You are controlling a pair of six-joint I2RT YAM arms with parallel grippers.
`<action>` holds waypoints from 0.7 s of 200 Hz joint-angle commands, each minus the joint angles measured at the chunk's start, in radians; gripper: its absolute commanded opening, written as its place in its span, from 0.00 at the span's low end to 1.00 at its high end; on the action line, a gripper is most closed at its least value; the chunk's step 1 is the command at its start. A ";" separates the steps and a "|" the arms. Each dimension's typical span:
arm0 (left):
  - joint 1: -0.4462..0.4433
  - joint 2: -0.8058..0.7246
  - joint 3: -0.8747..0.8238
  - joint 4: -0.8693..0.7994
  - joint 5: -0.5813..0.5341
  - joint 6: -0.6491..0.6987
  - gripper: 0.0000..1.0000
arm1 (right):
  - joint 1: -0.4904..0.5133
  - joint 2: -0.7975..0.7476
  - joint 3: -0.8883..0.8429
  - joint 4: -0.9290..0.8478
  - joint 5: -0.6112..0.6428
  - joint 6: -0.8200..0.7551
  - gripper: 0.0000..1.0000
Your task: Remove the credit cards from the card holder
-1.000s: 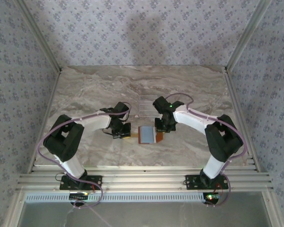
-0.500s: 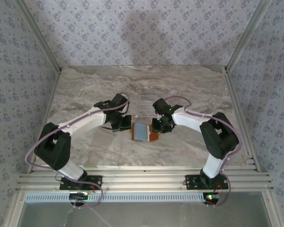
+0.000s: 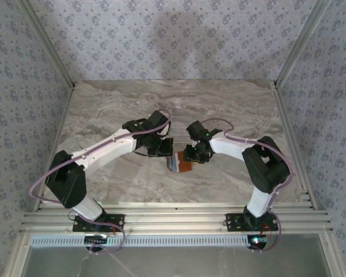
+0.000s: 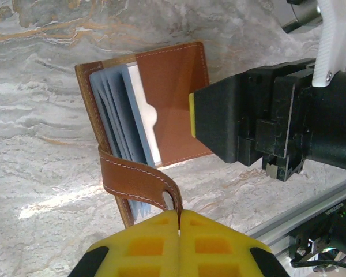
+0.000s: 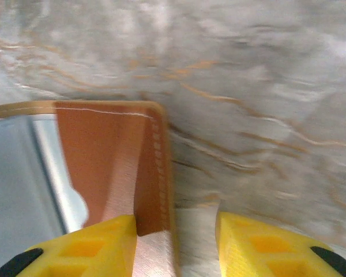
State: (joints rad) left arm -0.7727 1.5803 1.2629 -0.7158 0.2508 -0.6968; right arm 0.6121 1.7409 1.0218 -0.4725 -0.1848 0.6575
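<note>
Top external view: you see the small flat brown leather card holder (image 3: 179,164), with grey-blue pockets, near the middle of the grey veined marble tabletop (image 3: 104,109). It sits between the left gripper (image 3: 164,151) and the right gripper (image 3: 191,157), both right at it.

Left wrist view: your left jaws are closed tight, their yellow pads (image 4: 144,245) pinching the holder's brown leather strap (image 4: 135,176). The card holder is spread open, with a thin whitish card (image 4: 143,107) tucked in its pocket beside the grey-blue sleeves.

Right wrist view: your right jaws stand apart, straddling the holder's stitched brown edge. One yellow pad (image 5: 98,245) touches the flap; the other is clear of it, over the marble.
</note>
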 commanded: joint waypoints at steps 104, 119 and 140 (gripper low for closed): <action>-0.014 0.032 0.092 -0.043 0.046 0.004 0.05 | -0.088 -0.138 -0.051 -0.101 0.072 -0.019 0.47; -0.014 0.037 0.087 -0.053 0.029 0.005 0.05 | -0.086 -0.145 -0.049 -0.097 0.059 -0.019 0.47; -0.013 0.038 0.080 -0.080 -0.014 0.012 0.05 | -0.077 -0.156 -0.051 -0.070 0.018 -0.020 0.51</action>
State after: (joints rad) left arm -0.7811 1.6115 1.3327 -0.7422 0.2741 -0.6964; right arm 0.5262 1.6211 0.9710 -0.5556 -0.1242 0.6456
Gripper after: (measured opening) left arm 0.054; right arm 0.490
